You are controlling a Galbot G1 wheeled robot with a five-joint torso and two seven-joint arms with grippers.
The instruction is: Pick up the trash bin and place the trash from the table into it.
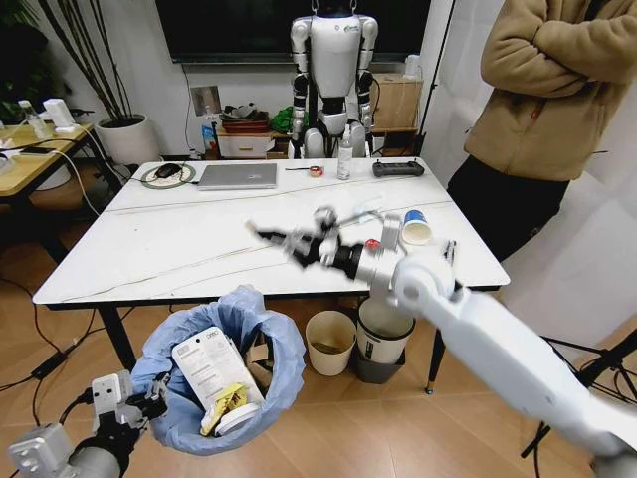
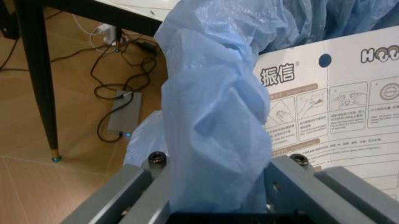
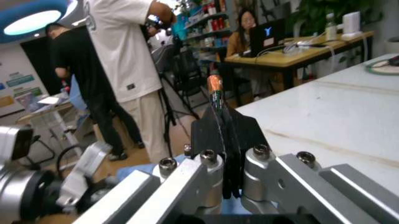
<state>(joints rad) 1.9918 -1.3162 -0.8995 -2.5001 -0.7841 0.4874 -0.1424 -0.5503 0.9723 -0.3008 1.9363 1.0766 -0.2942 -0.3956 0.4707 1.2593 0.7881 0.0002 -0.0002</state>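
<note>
The trash bin [image 1: 224, 373], lined with a crinkly light-blue bag, hangs low in front of the table's near edge. My left gripper [image 1: 149, 393] is shut on its bag-covered rim, and the left wrist view shows the blue plastic [image 2: 212, 116] pinched between the fingers [image 2: 124, 196]. Inside the bin lie a flat white packet [image 1: 211, 368] and a yellowish wrapper [image 1: 227, 403]. My right gripper [image 1: 264, 236] hovers over the front middle of the white table [image 1: 179, 249], shut on a thin dark piece with an orange tip [image 3: 215, 88]. A blue-and-white paper cup [image 1: 416, 227] and a small red can [image 1: 372, 243] rest on the table's right side.
A grey laptop [image 1: 237, 176], spray bottle [image 1: 344, 159] and black controller [image 1: 398, 169] sit along the far edge. A cream bin [image 1: 330, 342] and a white bin with dark grey lower part [image 1: 383, 339] stand under the table. A person [image 1: 547, 100] stands at the right.
</note>
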